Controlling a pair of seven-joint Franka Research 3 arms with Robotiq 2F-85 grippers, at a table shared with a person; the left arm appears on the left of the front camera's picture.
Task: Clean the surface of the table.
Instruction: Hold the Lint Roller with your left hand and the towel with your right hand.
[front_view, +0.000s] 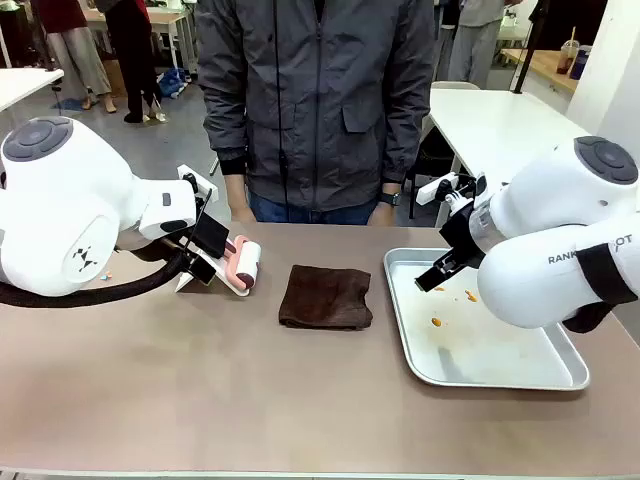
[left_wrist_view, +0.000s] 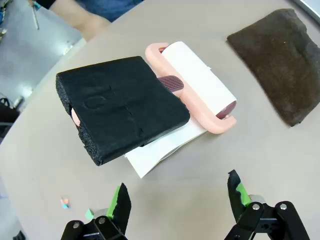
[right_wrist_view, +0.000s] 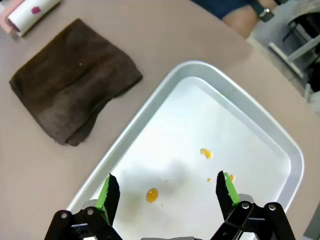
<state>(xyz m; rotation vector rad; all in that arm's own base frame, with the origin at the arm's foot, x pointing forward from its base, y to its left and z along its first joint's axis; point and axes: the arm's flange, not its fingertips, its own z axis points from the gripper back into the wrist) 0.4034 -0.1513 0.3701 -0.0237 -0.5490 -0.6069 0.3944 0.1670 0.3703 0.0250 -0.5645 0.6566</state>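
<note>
Left claw (left_wrist_view: 176, 197) gapes wide over the surface (left_wrist_view: 280, 165), lint roller (left_wrist_view: 195, 82) at twelve o'clock; right claw (right_wrist_view: 167, 192) wide above the tray (right_wrist_view: 142, 117)

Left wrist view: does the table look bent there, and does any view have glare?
Left wrist view: yes, the wide lens curves the table edge. Right wrist view: pale sheen on the tray floor. Front view: even light, straight table edge.

Cloth (front_view: 326, 297) on table (front_view: 200, 400), lint roller (front_view: 245, 264) left of it, tray (front_view: 500, 350) right of it
</note>
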